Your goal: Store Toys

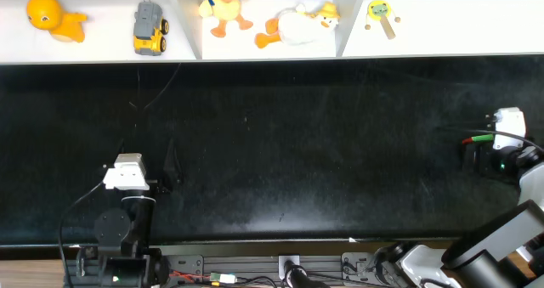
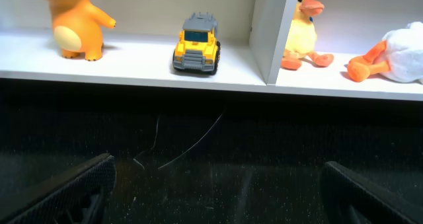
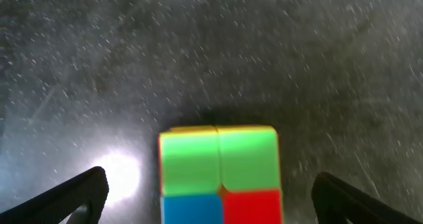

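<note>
1. Puzzle cube (image 3: 218,159): green, blue and red squares, lying on the black table (image 3: 198,52).
2. Right gripper (image 3: 208,191): wide open, fingers either side of the cube, not touching it.
3. Left gripper (image 2: 215,184): wide open, empty.
4. The top view places the right gripper at the table's right edge.
</note>
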`<state>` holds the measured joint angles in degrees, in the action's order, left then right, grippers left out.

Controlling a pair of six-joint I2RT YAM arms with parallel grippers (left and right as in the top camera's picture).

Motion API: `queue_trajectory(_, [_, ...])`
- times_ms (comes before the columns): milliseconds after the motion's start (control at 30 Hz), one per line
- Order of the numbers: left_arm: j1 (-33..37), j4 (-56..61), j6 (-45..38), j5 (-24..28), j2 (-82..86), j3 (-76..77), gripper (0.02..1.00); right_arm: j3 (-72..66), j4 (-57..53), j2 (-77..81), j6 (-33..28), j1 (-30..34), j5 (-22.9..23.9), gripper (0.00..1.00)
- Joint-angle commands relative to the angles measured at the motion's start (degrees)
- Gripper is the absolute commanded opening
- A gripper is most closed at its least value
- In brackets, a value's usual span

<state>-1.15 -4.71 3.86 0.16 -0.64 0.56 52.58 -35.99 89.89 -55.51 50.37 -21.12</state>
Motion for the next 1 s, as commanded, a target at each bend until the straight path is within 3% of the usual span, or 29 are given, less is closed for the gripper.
queue_trajectory(33, [-0.20,-0.15,-1.07,-0.28,0.48,-0.11,0.998,-0.33,0.02,0.85,2.25,-1.29,-1.01,0.996])
queue_trajectory(167, [-0.20,-0.15,-1.07,-0.28,0.48,-0.11,0.998,-0.33,-0.28,0.85,4.46,-1.27,1.84,1.000])
queue_trajectory(400, [-0.20,-0.15,-1.07,-0.28,0.48,-0.11,0.998,-0.33,-1.11,0.85,4.48,-1.25,1.90,0.978])
queue_trajectory(667, [-0.20,-0.15,-1.07,-0.28,0.48,-0.11,0.998,-0.33,-0.66,0.85,4.55,-1.22,1.90,0.676])
queue_trajectory(1000, [-0.20,-0.15,-1.07,-0.28,0.48,-0.11,0.998,-0.33,0.20,0.39,6.71,-1.29,1.81,0.584])
